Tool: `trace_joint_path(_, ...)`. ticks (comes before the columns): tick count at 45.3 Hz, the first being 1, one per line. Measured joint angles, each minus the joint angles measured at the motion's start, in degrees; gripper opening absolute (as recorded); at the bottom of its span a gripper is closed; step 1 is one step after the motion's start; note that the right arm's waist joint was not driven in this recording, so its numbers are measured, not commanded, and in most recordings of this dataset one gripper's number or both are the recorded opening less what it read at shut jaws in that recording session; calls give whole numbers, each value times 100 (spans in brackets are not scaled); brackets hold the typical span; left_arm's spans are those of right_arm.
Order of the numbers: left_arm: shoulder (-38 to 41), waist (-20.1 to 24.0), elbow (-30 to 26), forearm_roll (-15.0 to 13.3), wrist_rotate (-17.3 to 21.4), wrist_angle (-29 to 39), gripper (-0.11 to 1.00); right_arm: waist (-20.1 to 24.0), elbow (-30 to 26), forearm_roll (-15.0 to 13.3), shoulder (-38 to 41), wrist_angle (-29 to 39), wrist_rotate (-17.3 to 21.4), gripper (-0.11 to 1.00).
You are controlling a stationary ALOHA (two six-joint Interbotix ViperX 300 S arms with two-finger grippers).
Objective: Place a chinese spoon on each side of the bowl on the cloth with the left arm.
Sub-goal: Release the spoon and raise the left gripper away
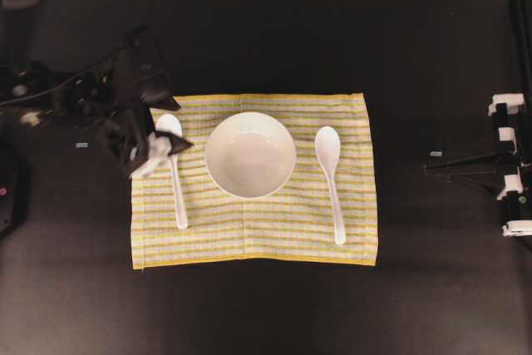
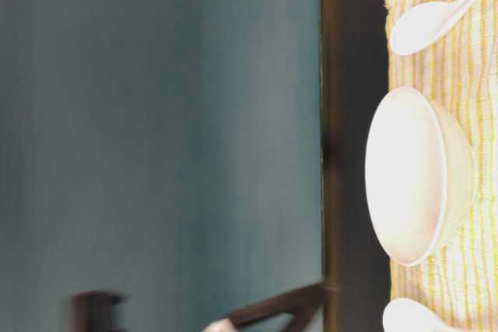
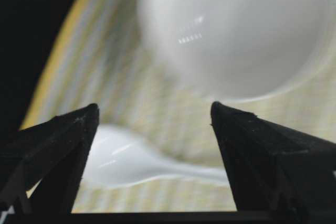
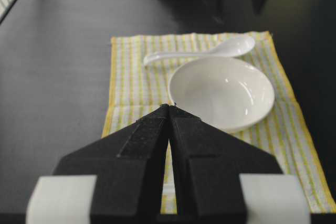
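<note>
With a spoon [image 1: 175,174] lying each side of the bowl [image 1: 250,155] on the cloth [image 1: 254,243], looks done; left gripper [image 1: 156,149] spread wide, gripping nothing, hovering over one spoon; right gripper [image 4: 169,109] pinched together.

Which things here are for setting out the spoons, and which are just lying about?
For the job:
- bowl
- cloth
- left spoon
- right spoon
- left gripper, fingers open

Just lying about:
- right gripper, shut
- black table
</note>
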Motion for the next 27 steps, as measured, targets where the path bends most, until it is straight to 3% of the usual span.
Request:
trace_joint_path(16,-1283,-2101,360,-9,26,-290,83,0,26,9,-18,167,0,1)
trace_joint_path(20,-1521,-2364,483,-9,18,-369,83,0,35,9,-70,334,0,1)
trace_joint_path(27,-1960,-2461,703,0,18,-642,83,0,44,9,-202,466,0,1)
